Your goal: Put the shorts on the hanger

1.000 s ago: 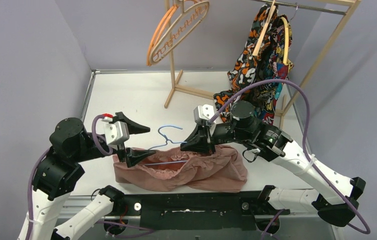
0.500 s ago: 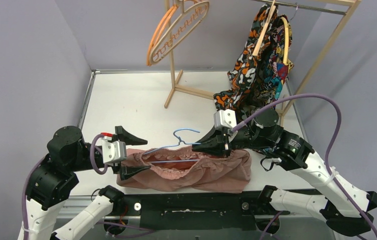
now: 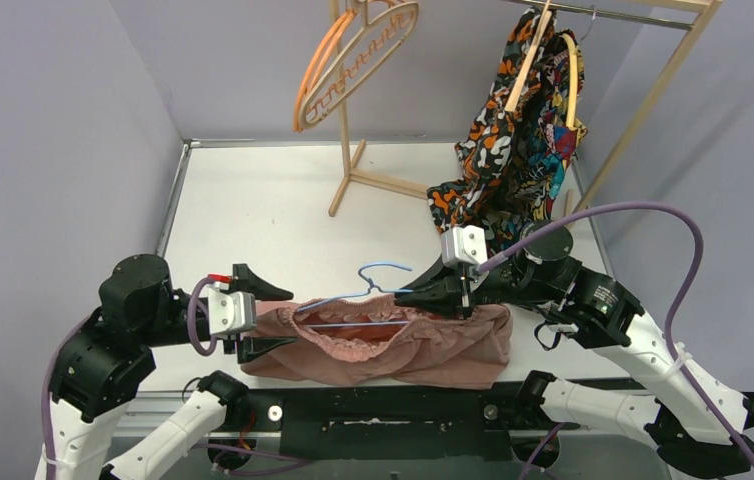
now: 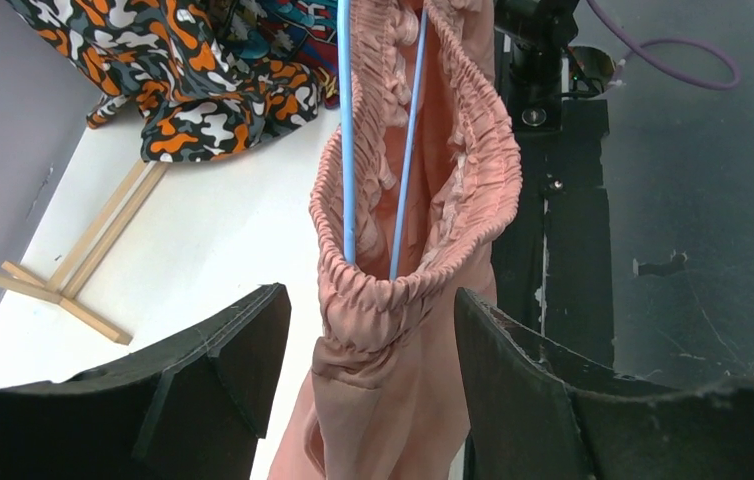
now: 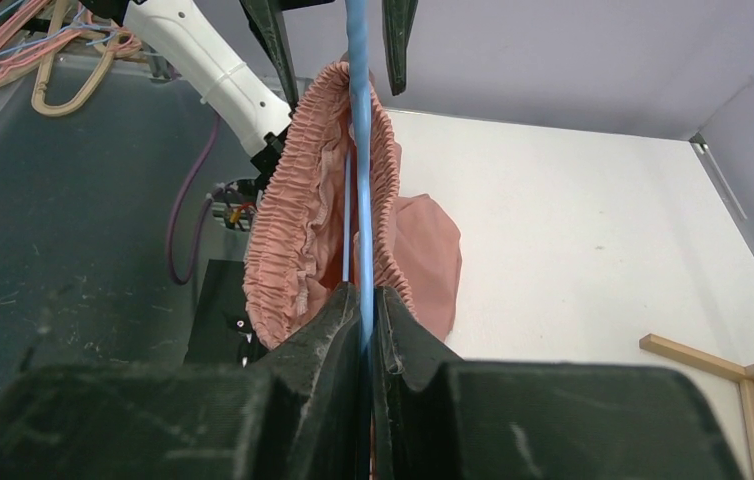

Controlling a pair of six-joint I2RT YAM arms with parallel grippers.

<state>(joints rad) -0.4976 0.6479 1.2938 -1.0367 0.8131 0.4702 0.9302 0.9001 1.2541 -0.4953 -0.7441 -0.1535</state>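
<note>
Right gripper [image 5: 366, 300] was squeezed tight on the hanger [image 5: 358, 100], with the thin blue wire pinched between its two fingers. Out past its tips, the wire ran inside the shorts [image 5: 298, 200], through the stretchy pink waistband. Left gripper [image 4: 373, 330] was spread wide and held nothing. The end of the shorts and the hanger's corner sat between its fingers. The soft shorts drooped below both grippers, by the near edge of the table [image 3: 253, 200].

Dusty-pink shorts [image 3: 423, 350], light-blue hanger [image 4: 344, 120], black-orange-blue patterned garment [image 3: 513, 140], white table [image 3: 253, 200]
</note>
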